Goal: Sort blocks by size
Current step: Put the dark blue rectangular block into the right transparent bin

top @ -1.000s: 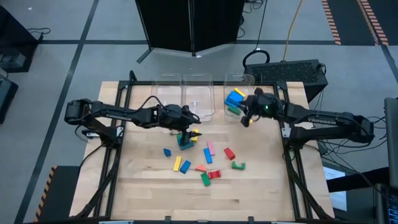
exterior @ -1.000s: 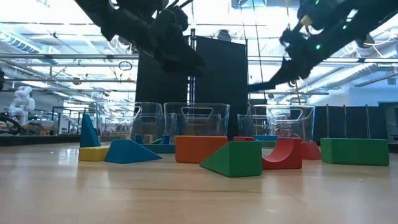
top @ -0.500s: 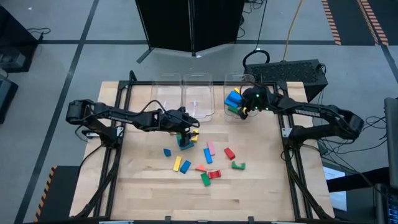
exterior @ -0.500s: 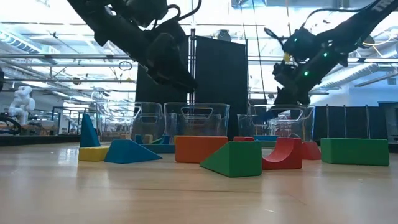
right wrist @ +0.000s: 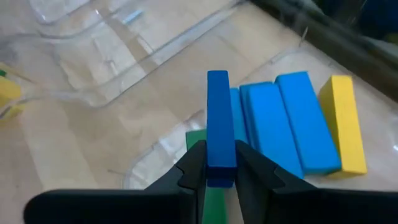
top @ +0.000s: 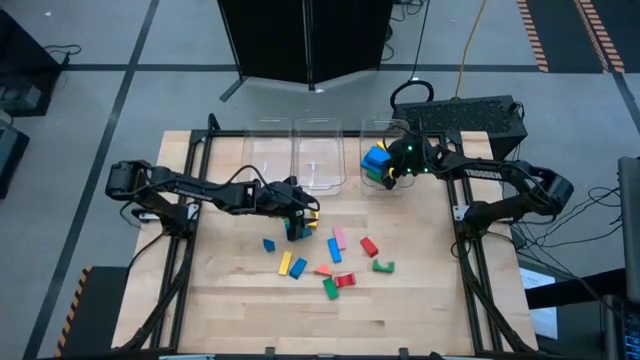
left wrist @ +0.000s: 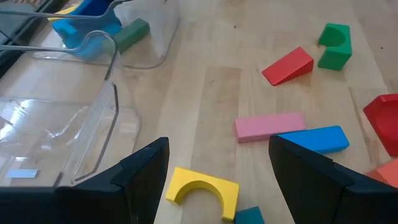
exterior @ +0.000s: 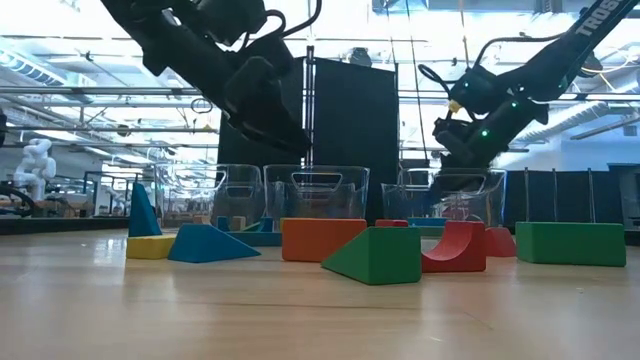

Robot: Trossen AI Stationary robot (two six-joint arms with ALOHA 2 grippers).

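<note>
Over at the far edge of the wooden table (top: 400,310), the right gripper (right wrist: 214,167) hangs above the rightmost clear plastic bin (top: 385,128), fingers clamped on a slim blue rectangular block (right wrist: 218,124) that stands up between them. Directly beneath it in that bin lie two bigger blue rectangular blocks (right wrist: 292,118) side by side, a long yellow rectangular block (right wrist: 343,121) just beside them, and a green block (right wrist: 198,142) partly hidden under the held one. Across the table, the left gripper (left wrist: 214,177) sits low over the loose pile near the middle, its fingers spread wide apart and gripping nothing. Between those fingers, the left wrist view shows a yellow arched block (left wrist: 202,190) on the wood, with the corner of a teal block (left wrist: 252,216) touching it. Just beyond lie a flat pink rectangular block (left wrist: 268,126) and a blue rectangular block (left wrist: 314,138), touching each other. Farther out are a red wedge block (left wrist: 288,65) and a green arched block (left wrist: 334,45), close together. The middle clear plastic bin (top: 318,165) and the left clear plastic bin (top: 268,135) stand in a row with the filled one along the table's far edge. From the high view, more blocks in blue, yellow, red and green are scattered across the table's centre.
</note>
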